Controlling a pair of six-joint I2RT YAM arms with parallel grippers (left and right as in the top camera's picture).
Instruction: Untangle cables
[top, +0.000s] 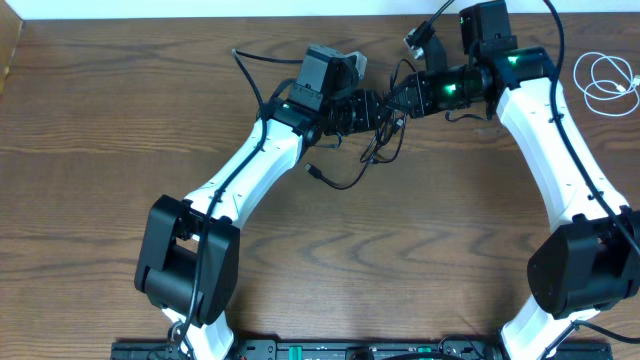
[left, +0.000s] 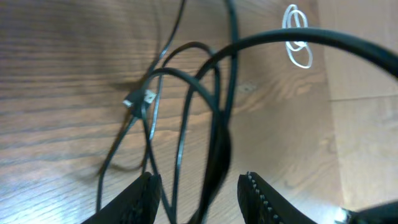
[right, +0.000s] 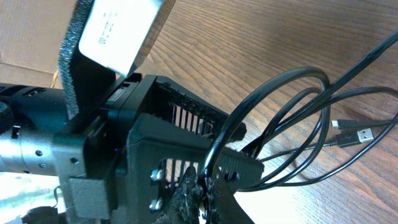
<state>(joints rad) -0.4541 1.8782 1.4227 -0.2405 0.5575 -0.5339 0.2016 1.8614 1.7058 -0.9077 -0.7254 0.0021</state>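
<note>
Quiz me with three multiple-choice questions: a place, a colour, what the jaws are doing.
1. Where is the thin white coiled cable? A between the arms; B on the wooden table beyond the right arm; C in the left jaws.
2. What colour is the thin looping cable between the arms? A black; B red; C yellow.
3. The right arm's jaws are: A wide open; B shut, empty; C shut on that cable.
B, overhead shows it there; A, black in every view; C, right wrist view shows it pinched.
</note>
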